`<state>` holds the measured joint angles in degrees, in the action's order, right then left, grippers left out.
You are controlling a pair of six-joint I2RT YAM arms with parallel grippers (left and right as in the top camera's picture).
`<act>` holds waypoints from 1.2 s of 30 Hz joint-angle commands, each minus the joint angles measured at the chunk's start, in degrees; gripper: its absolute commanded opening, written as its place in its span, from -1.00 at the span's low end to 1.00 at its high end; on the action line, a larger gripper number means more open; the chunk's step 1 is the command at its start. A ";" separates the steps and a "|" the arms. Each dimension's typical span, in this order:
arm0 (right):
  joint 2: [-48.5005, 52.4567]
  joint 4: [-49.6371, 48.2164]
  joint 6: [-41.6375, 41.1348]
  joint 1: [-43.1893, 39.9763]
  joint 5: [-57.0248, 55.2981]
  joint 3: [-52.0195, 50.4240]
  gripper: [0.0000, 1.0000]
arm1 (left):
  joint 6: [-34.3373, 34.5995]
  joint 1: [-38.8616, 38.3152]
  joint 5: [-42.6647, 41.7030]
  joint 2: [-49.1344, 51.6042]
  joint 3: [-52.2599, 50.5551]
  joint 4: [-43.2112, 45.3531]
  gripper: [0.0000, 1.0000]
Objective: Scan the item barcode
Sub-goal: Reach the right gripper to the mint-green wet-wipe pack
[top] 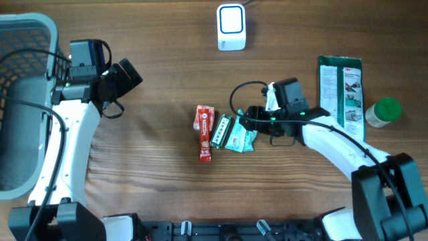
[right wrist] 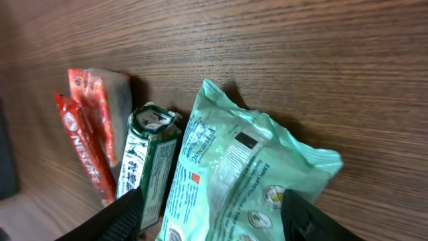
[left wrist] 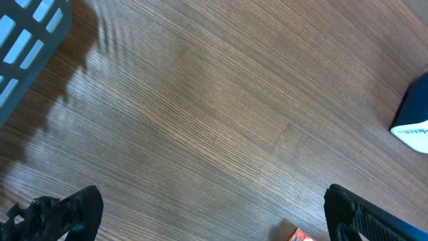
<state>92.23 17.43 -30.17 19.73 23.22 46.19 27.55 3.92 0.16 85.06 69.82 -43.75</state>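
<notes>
1. right wrist view: the right tool [right wrist: 214, 224] is open, its two dark fingers [right wrist: 124, 217] spread at the bottom edge of the frame, with nothing clamped between them.
2. a mint-green packet [right wrist: 247, 181] lies flat on the counter [right wrist: 301, 60] between those fingers, its crimped end pointing away from the tool. a small dark printed patch shows on its upper face; whether that is the barcode is too small to tell.
3. just beside the packet lies a dark green stick pack [right wrist: 147, 167], touching or overlapping its edge. next to that are two red sachets [right wrist: 87, 134], one lying on top of the other.
4. from overhead, the right tool [top: 249, 120] sits low at the mint-green packet [top: 239, 138], near the middle of the counter [top: 160, 174].
5. the white and blue scanner [top: 231, 27] stands at the far edge, well apart from the packets.
6. to the right of the arm lie a long green package [top: 341, 90] and a green-lidded jar [top: 382, 112], close together.
7. the left tool [top: 127, 75] is wide open and empty over bare wood, beside the grey basket [top: 20, 40].
</notes>
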 commanded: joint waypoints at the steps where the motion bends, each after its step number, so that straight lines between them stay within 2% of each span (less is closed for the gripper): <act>1: 2.78 -0.28 -3.04 1.97 -7.15 -0.57 0.30 | -0.07 0.22 0.59 -0.52 0.48 -0.04 1.00; 7: 2.58 -1.38 -2.80 1.97 -5.25 -0.26 0.22 | -0.07 0.22 0.59 -0.52 0.48 -0.04 1.00; 10: 0.22 -3.13 -1.36 1.97 0.59 0.76 0.23 | -0.09 0.22 0.59 -0.52 0.48 -0.04 1.00; 15: -5.20 -2.45 -1.31 1.97 1.29 1.66 0.26 | -0.09 0.22 0.59 -0.52 0.48 -0.04 1.00; 17: -6.40 -0.55 -1.53 1.97 1.31 1.66 0.10 | -0.07 0.22 0.59 -0.52 0.48 -0.04 1.00; 20: -6.75 4.35 -1.49 2.25 3.63 1.57 -0.75 | -0.07 0.22 0.59 -0.52 0.48 -0.04 1.00; 21: -6.58 6.36 -1.49 2.36 3.87 1.31 -0.88 | -0.07 0.22 0.59 -0.52 0.48 -0.04 1.00; 24: -6.43 8.59 -1.53 2.64 3.67 -0.26 -0.91 | -0.07 0.22 0.59 -0.52 0.48 -0.04 1.00; 29: -5.44 7.69 -4.55 2.93 -0.52 -3.58 -0.91 | -0.09 0.22 0.59 -0.52 0.48 -0.04 1.00; 36: -3.39 6.29 -4.55 2.93 -3.41 -6.34 -0.89 | -0.07 0.22 0.59 -0.52 0.48 -0.04 1.00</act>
<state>87.07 24.34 -33.67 22.37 23.09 40.84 27.55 3.92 0.16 85.06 69.82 -43.75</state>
